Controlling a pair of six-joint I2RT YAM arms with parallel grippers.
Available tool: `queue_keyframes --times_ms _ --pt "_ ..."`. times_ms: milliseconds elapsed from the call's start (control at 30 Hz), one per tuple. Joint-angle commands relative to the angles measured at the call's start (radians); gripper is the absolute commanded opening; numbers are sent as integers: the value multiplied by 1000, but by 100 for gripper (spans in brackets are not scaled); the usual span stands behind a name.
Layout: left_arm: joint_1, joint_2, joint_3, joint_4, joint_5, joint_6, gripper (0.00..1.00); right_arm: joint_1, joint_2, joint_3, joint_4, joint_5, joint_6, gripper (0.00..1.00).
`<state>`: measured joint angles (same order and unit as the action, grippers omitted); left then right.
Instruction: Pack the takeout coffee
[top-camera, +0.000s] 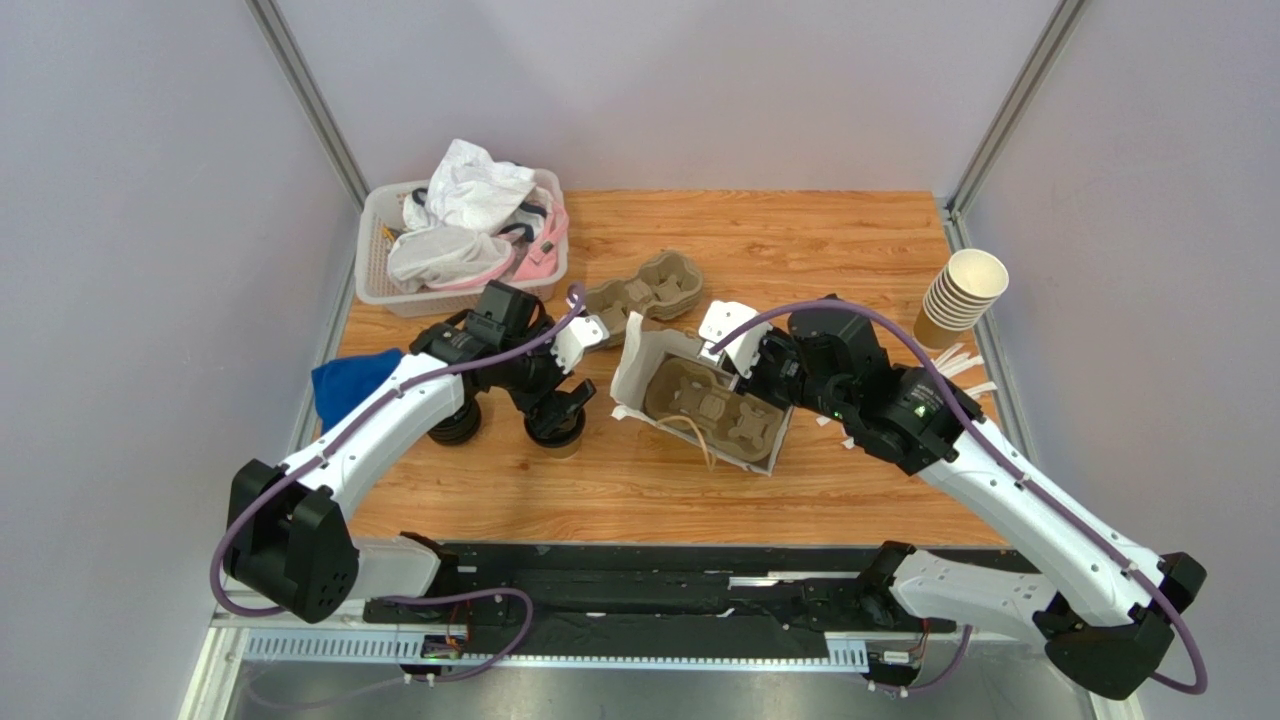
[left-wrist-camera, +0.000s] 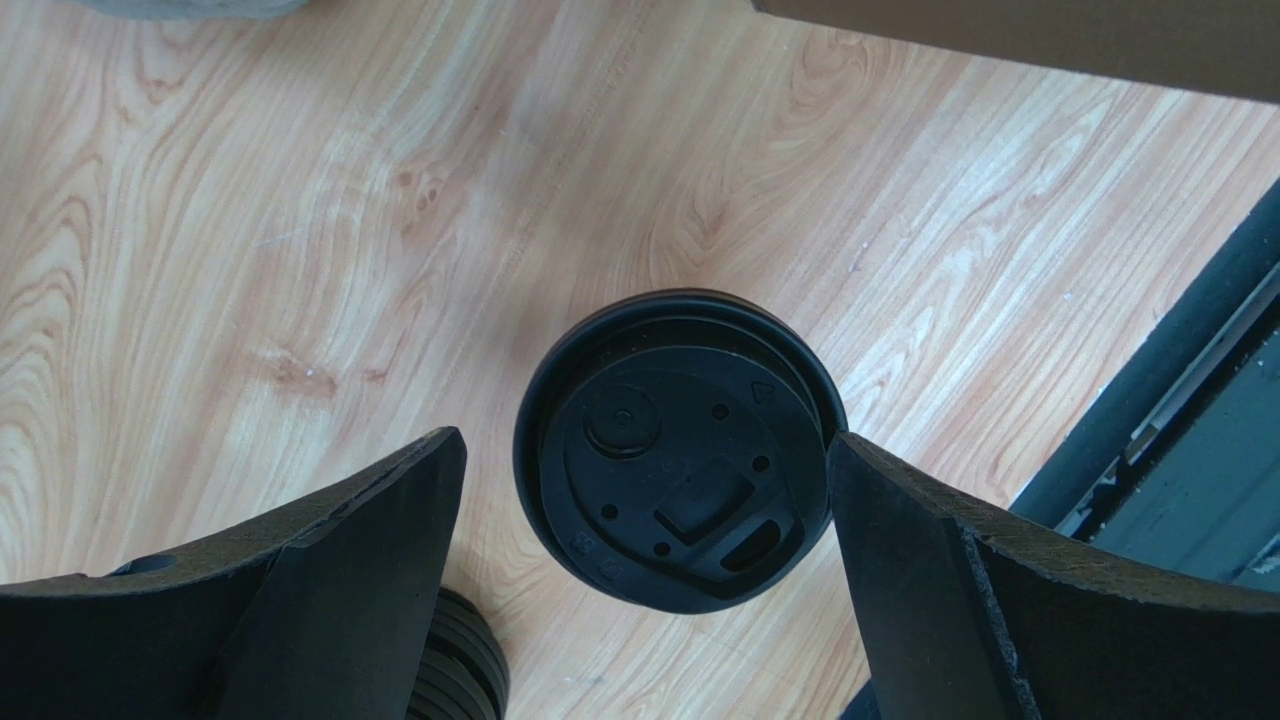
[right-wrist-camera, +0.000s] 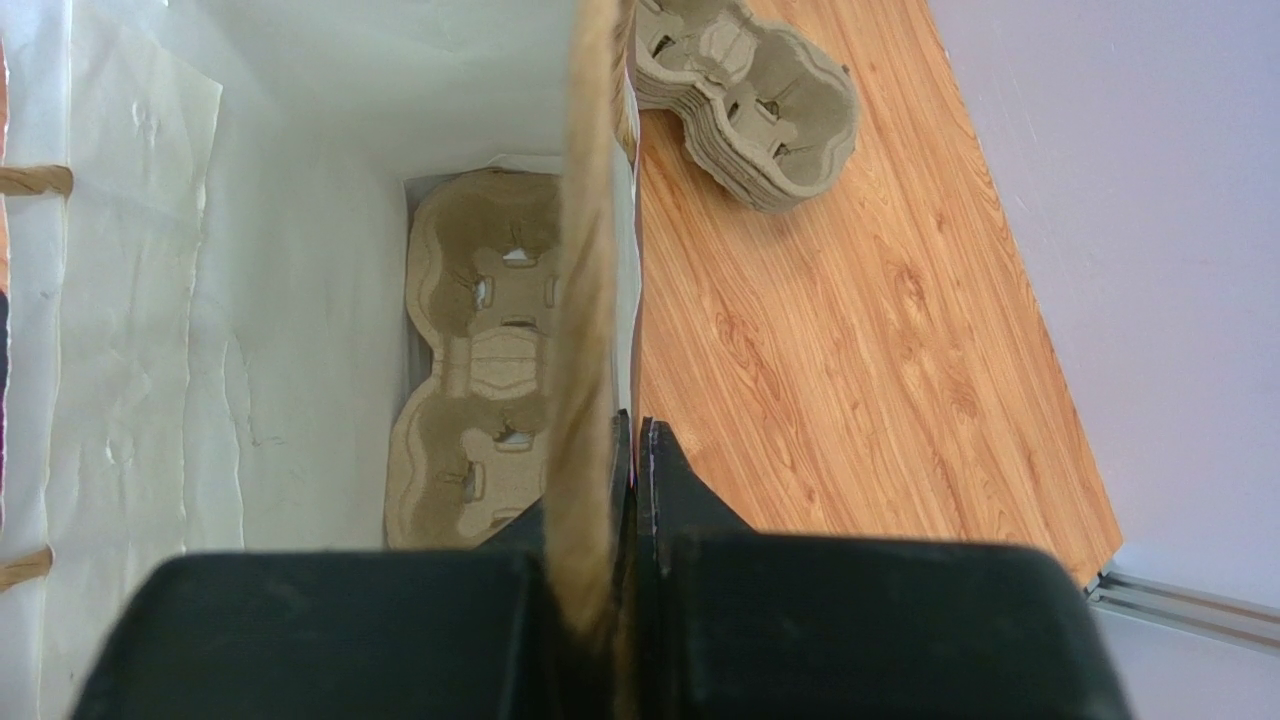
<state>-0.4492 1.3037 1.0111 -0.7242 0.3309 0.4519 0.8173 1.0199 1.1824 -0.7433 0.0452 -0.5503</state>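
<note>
Flanking the takeout coffee (left-wrist-camera: 676, 473) beside the bag (right-wrist-camera: 301, 225), our spread left fingers (left-wrist-camera: 361, 555) could topple it closing off-centre; right fingers (right-wrist-camera: 669, 488) clamp the bag.

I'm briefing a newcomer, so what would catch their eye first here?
The open left pincer straddles the black-lidded takeout coffee, left of centre on the wooden table. At centre, the right pincer is shut on the rim of a paper bag, with a pulp cup carrier at its bottom.
</note>
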Motion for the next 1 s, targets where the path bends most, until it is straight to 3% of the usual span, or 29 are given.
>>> queue_keyframes --times_ms 0,433,800,833,967 --pt "3 -14 14 -17 19 -2 99 5 0 6 19 15 9 0" --pt "4 19 -52 42 -21 28 96 2 9 13 21 19 12 0" --pt "4 -61 -60 20 -26 30 67 3 20 26 36 27 26 0" --pt "4 -72 -48 16 -32 25 59 3 23 32 38 27 29 0" --pt "41 -150 15 -17 -10 -22 40 3 37 48 45 41 41 0"
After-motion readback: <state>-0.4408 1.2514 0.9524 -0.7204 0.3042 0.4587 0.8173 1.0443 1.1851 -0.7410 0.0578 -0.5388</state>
